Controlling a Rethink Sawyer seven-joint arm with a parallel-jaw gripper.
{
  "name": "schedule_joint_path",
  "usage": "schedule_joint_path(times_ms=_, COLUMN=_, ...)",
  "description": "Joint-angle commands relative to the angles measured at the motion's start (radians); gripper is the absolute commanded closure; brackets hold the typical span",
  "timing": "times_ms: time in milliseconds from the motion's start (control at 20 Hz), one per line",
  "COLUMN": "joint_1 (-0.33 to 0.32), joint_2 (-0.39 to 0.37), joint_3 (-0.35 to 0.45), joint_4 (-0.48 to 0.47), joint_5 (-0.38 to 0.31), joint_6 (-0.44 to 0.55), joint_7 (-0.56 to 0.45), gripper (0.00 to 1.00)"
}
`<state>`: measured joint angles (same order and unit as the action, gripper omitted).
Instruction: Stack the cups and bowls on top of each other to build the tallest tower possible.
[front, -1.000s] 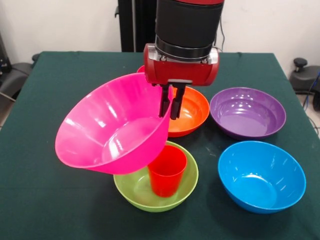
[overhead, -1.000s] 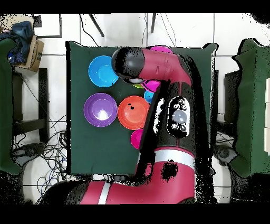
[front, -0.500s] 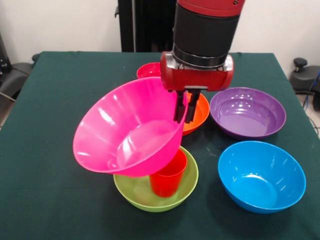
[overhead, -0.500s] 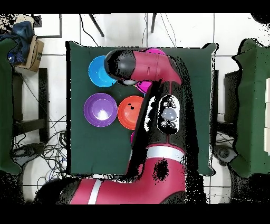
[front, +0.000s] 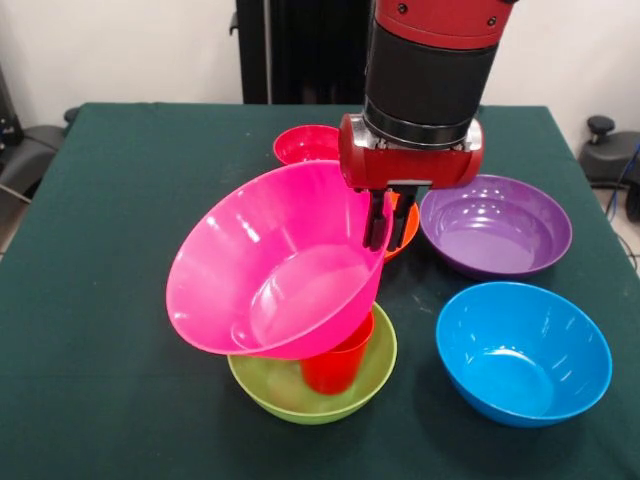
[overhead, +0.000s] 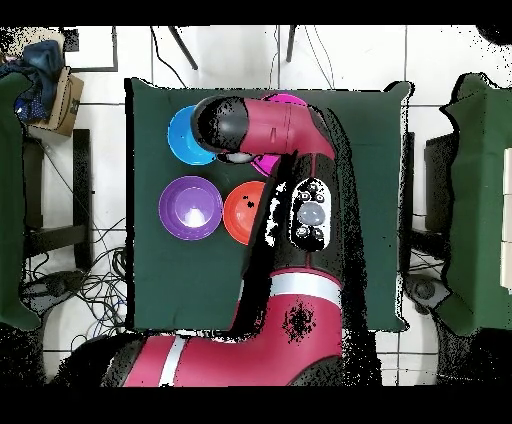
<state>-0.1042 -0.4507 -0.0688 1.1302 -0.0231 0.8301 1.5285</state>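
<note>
My gripper (front: 378, 236) is shut on the right rim of the large hot pink bowl (front: 270, 265), one finger inside it and one outside. The bowl hangs tilted, its opening turned toward the camera and left. Right under it a red cup (front: 338, 366) stands upright in the lime green bowl (front: 270, 385). I cannot tell whether the pink bowl touches the cup. The orange bowl (front: 404, 228) is mostly hidden behind the pink bowl. In the overhead view the arm covers the gripper, and only a sliver of the pink bowl (overhead: 288, 99) shows.
A purple bowl (front: 495, 222) sits at the right and a blue bowl (front: 522, 352) nearer the front right. A small pink-red bowl (front: 305, 143) lies behind the pink one. From overhead, the blue bowl (overhead: 183, 138), purple bowl (overhead: 190, 208) and orange bowl (overhead: 243, 212) show.
The gripper has carried the hot pink bowl to the right in the front view. The bowl now hangs over the red cup and green bowl, and the small pink-red bowl is uncovered.
</note>
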Motion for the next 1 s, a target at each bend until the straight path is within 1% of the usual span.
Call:
schedule_joint_path(times_ms=50, joint_1=0.022, joint_2=0.007, joint_3=0.032, joint_4=0.004, joint_5=0.003, joint_6=0.024, joint_7=0.161, gripper=1.0)
schedule_joint_path(times_ms=300, joint_1=0.022, joint_2=0.005, joint_3=0.037, joint_4=0.023, joint_5=0.007, joint_6=0.005, joint_7=0.163, gripper=1.0)
schedule_joint_path(times_ms=350, joint_1=0.023, joint_2=0.001, joint_3=0.034, joint_4=0.035, joint_5=0.014, joint_6=-0.021, joint_7=0.185, gripper=0.0)
schedule_joint_path(times_ms=500, joint_1=0.008, joint_2=-0.008, joint_3=0.063, joint_4=0.058, joint_5=0.025, joint_6=-0.024, joint_7=0.153, gripper=0.0)
schedule_joint_path(times_ms=550, joint_1=-0.011, joint_2=-0.016, joint_3=0.097, joint_4=0.068, joint_5=0.031, joint_6=0.017, joint_7=0.085, gripper=0.0)
schedule_joint_path(times_ms=600, joint_1=-0.012, joint_2=-0.019, joint_3=0.1, joint_4=0.07, joint_5=0.029, joint_6=0.028, joint_7=0.069, gripper=0.0)
schedule_joint_path(times_ms=700, joint_1=-0.011, joint_2=-0.02, joint_3=0.099, joint_4=0.073, joint_5=0.024, joint_6=0.005, joint_7=0.069, gripper=0.0)
schedule_joint_path(times_ms=1000, joint_1=-0.007, joint_2=-0.01, joint_3=0.09, joint_4=0.055, joint_5=0.018, joint_6=0.006, joint_7=0.077, gripper=0.0)
